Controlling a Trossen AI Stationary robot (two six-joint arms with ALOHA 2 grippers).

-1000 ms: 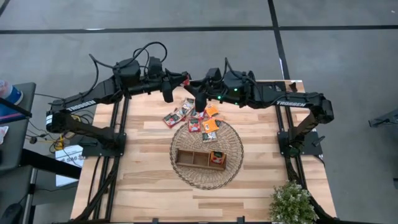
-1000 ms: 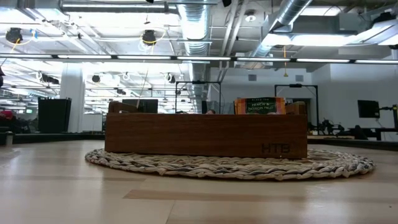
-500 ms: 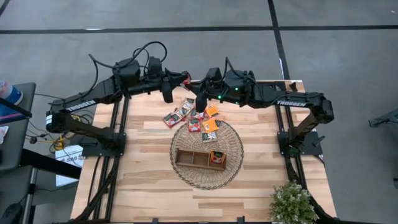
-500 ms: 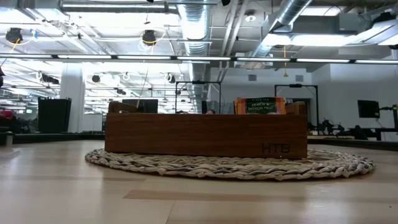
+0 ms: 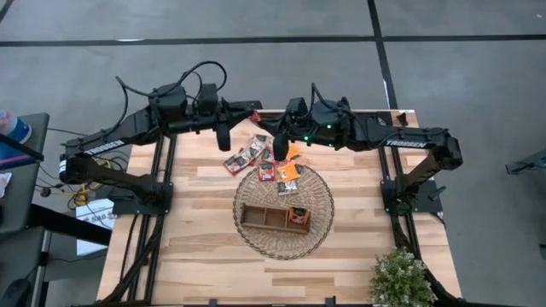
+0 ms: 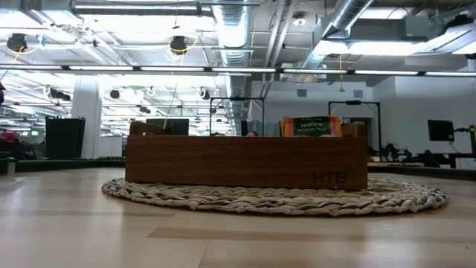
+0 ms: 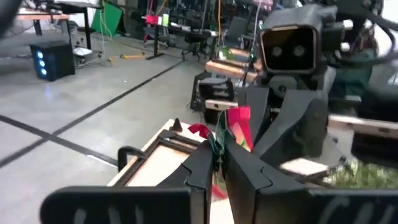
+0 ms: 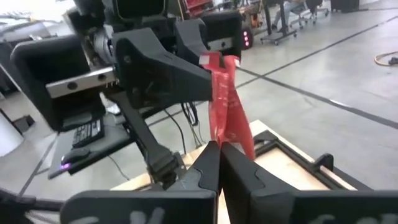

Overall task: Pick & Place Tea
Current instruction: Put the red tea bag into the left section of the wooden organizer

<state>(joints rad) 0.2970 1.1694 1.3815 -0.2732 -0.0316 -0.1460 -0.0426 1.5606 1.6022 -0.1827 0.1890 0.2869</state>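
Your right pincer [image 8: 217, 149] is clenched on 1 red tea sachet [image 8: 227, 106], lifted above the table's [image 5: 196, 239] far edge. Your left pincer [image 7: 217, 163] grasps the same red sachet [image 7: 239, 124] there. Remaining sachets [image 5: 256, 153] lie near the wicker mat [image 5: 320, 217]; 1 sachet [image 5: 298, 214] sits in the wooden tray's [image 5: 256, 217] end compartment.

Both arms reached inward over the far edge; the left hand [image 5: 224, 141] and right hand [image 5: 279, 153] were clamped shut.
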